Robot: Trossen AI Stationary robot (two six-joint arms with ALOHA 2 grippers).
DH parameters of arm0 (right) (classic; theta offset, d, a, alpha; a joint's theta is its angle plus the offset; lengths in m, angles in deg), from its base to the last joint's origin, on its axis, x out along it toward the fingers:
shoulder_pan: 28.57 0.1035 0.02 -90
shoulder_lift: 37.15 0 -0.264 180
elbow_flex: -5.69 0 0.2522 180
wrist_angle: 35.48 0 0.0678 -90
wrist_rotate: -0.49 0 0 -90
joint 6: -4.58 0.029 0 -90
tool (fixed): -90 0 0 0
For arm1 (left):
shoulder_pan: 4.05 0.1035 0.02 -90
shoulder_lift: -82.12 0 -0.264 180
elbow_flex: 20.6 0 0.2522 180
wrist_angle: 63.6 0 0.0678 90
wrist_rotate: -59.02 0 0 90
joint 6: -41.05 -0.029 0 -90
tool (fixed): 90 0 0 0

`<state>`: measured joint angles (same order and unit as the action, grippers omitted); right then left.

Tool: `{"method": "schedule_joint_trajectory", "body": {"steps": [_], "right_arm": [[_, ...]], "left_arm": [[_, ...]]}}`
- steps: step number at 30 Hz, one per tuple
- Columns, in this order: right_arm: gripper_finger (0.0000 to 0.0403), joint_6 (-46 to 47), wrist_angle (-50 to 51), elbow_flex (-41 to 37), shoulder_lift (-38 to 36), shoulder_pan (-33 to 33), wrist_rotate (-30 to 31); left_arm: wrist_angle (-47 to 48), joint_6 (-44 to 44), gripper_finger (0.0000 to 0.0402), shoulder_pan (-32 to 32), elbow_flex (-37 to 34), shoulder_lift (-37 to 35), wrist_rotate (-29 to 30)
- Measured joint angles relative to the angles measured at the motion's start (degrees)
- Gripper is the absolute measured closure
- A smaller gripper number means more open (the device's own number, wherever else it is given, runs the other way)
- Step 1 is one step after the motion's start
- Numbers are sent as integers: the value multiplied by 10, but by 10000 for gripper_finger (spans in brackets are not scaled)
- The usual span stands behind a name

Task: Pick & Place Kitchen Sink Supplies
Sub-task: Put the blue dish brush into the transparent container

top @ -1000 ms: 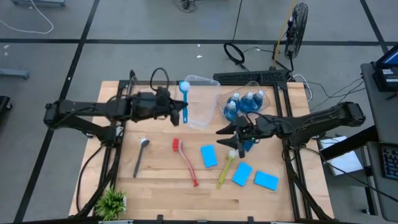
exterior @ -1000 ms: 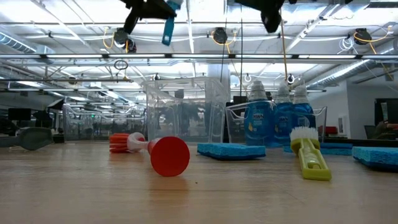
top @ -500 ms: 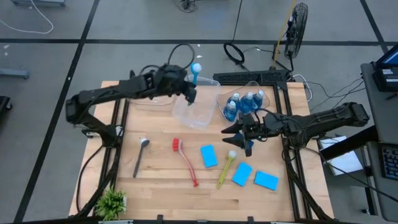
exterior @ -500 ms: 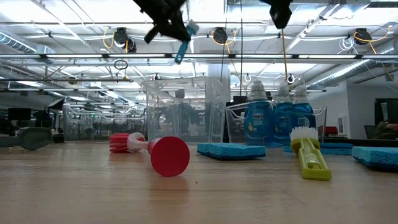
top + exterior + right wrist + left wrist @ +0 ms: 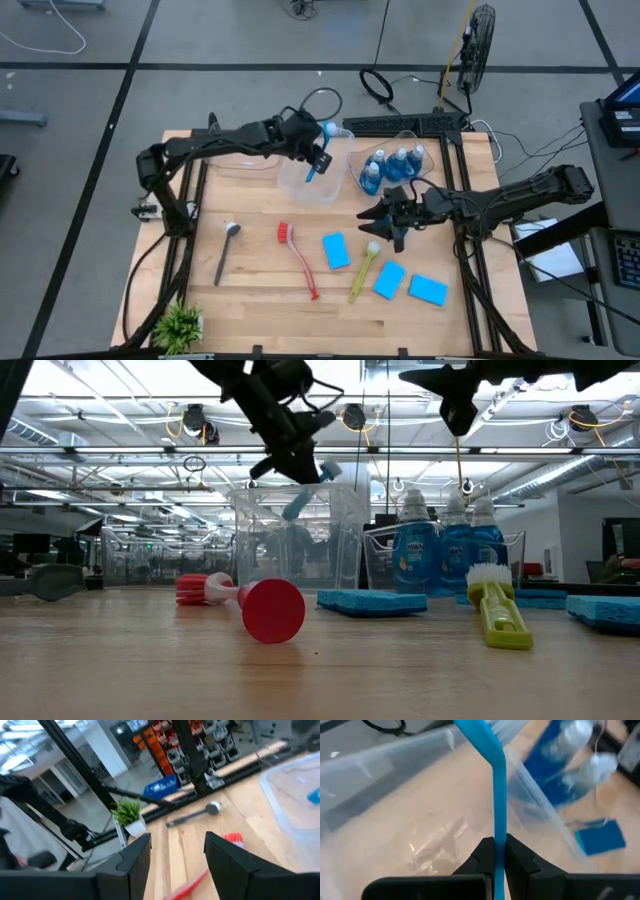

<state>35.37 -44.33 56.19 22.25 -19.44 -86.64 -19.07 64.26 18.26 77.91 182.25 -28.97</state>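
Blue brush [image 5: 318, 158] is clamped mid-handle by the left gripper [image 5: 496, 851], tilted over the clear bin [image 5: 300, 185]. It is judged light, stiff and slick; a mid-handle hold suits. Right gripper [image 5: 383, 222] is held spread and empty above the bench [image 5: 260, 310].

Glossy clear plastic bin [image 5: 312, 170] on matt wooden table [image 5: 260, 300].

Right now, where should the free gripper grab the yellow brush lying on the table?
Grip the yellow brush mid-handle, coming straight down with the open right gripper, fingers across the slim shaft. It lies flat, white bristle head nearest the gripper, with blue sponges close on both sides.
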Motion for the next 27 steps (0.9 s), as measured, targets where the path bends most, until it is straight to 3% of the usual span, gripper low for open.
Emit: {"method": "schedule_joint_trajectory", "body": {"steps": [11, 27], "right_arm": [[231, 0, -29, -12, 0, 0, 0], [233, -1, -48, -12, 0, 0, 0]], "left_arm": [[17, -63, 384, 2, 0, 45, -35], [64, -70, 384, 17, 0, 57, -39]]}}
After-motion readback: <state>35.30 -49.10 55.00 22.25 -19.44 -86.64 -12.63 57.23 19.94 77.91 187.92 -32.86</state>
